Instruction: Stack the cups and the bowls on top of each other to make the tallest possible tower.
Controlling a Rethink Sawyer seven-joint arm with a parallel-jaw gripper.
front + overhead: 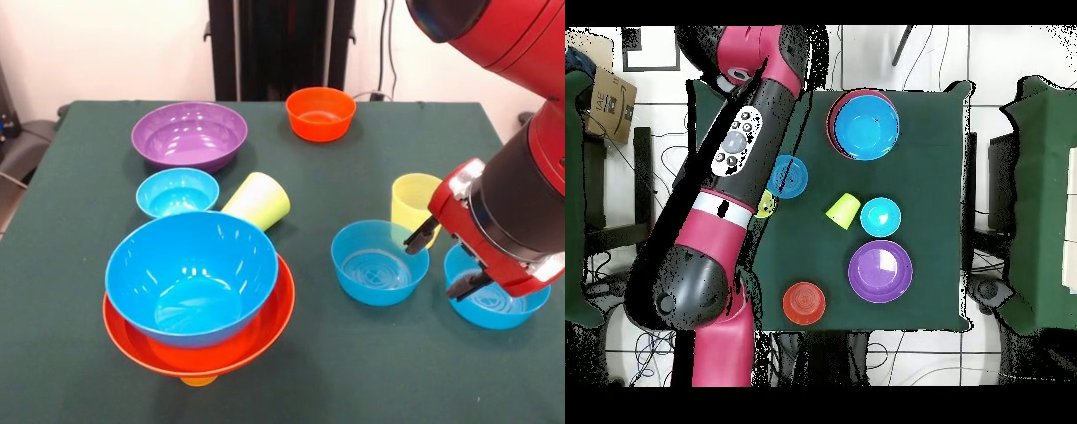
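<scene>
The tower stands at the front left: a large blue bowl (190,274) nested in a wider orange bowl (269,336) over an orange cup (199,381); from overhead it is at the top (865,125). My gripper (444,261) is open and empty, hovering at the right between two medium blue bowls (380,262) (494,307). A pale yellow cup (415,201) stands upright just behind it. A lime green cup (258,201) lies on its side beside a small blue bowl (177,192). A large purple bowl (189,134) and a small orange bowl (320,113) sit at the back.
The dark green table (371,362) ends close to the right of the gripper. In the overhead view my arm (735,150) covers the table's left edge and one medium blue bowl. A black stand (282,44) rises behind the table.
</scene>
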